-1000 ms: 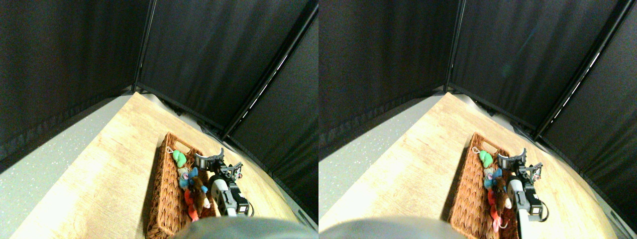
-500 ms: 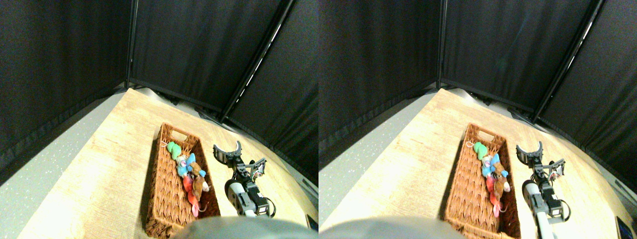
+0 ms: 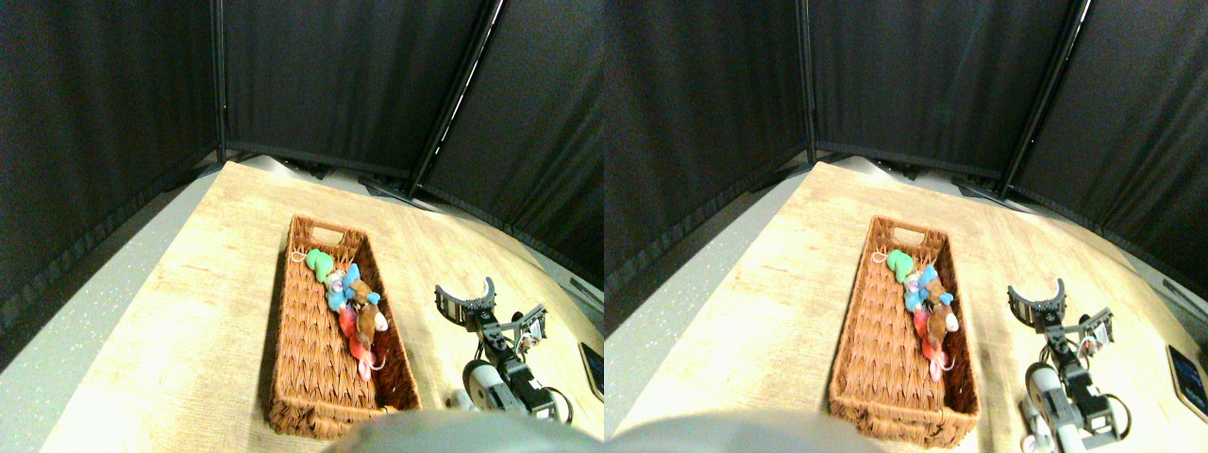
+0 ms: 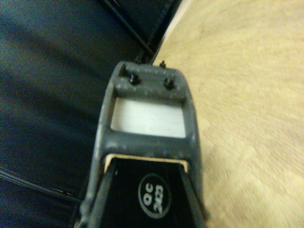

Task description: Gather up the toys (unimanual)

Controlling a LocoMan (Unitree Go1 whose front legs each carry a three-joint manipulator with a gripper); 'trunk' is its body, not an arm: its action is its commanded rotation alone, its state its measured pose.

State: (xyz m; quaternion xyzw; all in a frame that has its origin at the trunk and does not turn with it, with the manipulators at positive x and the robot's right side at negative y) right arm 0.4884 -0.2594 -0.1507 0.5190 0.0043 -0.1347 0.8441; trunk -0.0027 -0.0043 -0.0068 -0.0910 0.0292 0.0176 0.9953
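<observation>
Floor: you see a grey speckled strip (image 3: 85, 311) along the far left, beside the wooden board.
Board: your work surface is a light wooden board (image 3: 208, 321), with black curtains (image 3: 330, 75) standing behind it and to its left and right.
Basket: you have a brown woven basket (image 3: 307, 349) lying lengthwise on the board, with a handle slot in its far end wall.
Toys: you find all the toys you can see, except a whitish one on the board by your right claw, inside the basket, bunched in a row along its right wall.
Green toy: you see the green one (image 3: 318, 263) farthest from you, near the handle slot.
Blue toy: the blue one (image 3: 343, 287) sits just nearer, touching the green one.
Brown toy: the brown one (image 3: 367, 315) leans against the right wall.
Red toy: the red one (image 3: 356, 342) lies nearest you in the basket, with a pale string tail trailing from it.
Claw: your right claw (image 3: 466, 298) is to the right of the basket, well clear of it, above bare board. Its two curved jaws are spread wide and hold nothing.
Wrist camera: you get only the dark jaw frame (image 4: 147, 128) against curtain and board; no toy shows there.
</observation>
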